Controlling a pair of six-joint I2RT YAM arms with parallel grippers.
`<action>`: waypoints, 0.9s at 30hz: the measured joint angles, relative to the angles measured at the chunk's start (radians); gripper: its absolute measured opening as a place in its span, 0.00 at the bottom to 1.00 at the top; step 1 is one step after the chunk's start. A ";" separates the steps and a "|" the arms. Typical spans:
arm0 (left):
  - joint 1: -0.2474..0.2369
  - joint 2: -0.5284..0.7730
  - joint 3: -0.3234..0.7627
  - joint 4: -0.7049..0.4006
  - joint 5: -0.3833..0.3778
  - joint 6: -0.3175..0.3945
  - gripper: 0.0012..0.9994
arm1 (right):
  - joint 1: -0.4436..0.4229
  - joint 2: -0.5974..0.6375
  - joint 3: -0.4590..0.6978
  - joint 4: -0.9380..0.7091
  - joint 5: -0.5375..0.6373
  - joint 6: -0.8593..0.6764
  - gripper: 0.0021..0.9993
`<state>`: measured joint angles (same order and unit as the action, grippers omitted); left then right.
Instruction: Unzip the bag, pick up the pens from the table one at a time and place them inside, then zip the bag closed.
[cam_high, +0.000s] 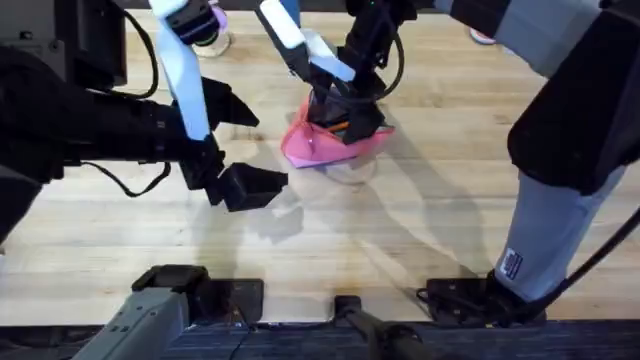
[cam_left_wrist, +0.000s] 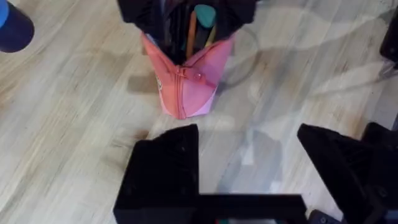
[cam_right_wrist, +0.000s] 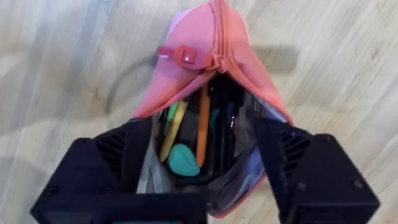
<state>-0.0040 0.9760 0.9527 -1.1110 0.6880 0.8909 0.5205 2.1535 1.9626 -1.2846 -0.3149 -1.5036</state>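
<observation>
The soft pink fabric pencil pouch (cam_high: 325, 143) lies on the light wooden plank-topped table (cam_high: 420, 230), directly under the right arm's black two-finger pincer (cam_high: 345, 112), which comes down onto it from above. In the right wrist view this pincer (cam_right_wrist: 205, 158) is spread wide, one finger on each side of the pouch's open mouth, against or just outside its side walls; whether they actually press the fabric cannot be told. The pouch (cam_right_wrist: 211, 68) runs lengthwise straight away from the pincer: its open end sits between the fingers, and its still-zipped end with the pink zipper pull (cam_right_wrist: 186, 56) points away from them. Inside the gap, a slim orange pen (cam_right_wrist: 203, 124) lies along the pouch's long axis, beside a yellow stick (cam_right_wrist: 172, 130) and a teal rounded piece (cam_right_wrist: 183, 160); darker items next to them are too shadowed to name.

The left arm's black pincer (cam_high: 250, 185) hovers over bare table, near the pouch but apart from it. In the left wrist view its fingers (cam_left_wrist: 168, 168) stand spread, with nothing between them. From this pincer (cam_left_wrist: 249, 171) the pouch (cam_left_wrist: 186, 81) lies just ahead, its closed zipped end pointing toward the pincer and its open end, under the other pincer, pointing away.
</observation>
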 joint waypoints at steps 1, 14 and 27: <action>0.000 0.000 0.000 0.000 0.000 0.000 0.99 | 0.000 0.000 -0.001 0.000 0.000 0.000 0.99; 0.000 0.000 0.000 0.000 0.000 0.000 0.99 | 0.000 -0.042 -0.008 -0.013 -0.002 0.007 1.00; 0.000 0.000 0.000 -0.010 -0.001 0.059 1.00 | -0.013 -0.188 -0.008 -0.019 -0.016 0.082 1.00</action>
<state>-0.0040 0.9760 0.9527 -1.1212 0.6872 0.9504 0.5073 1.9653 1.9545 -1.3033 -0.3313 -1.4220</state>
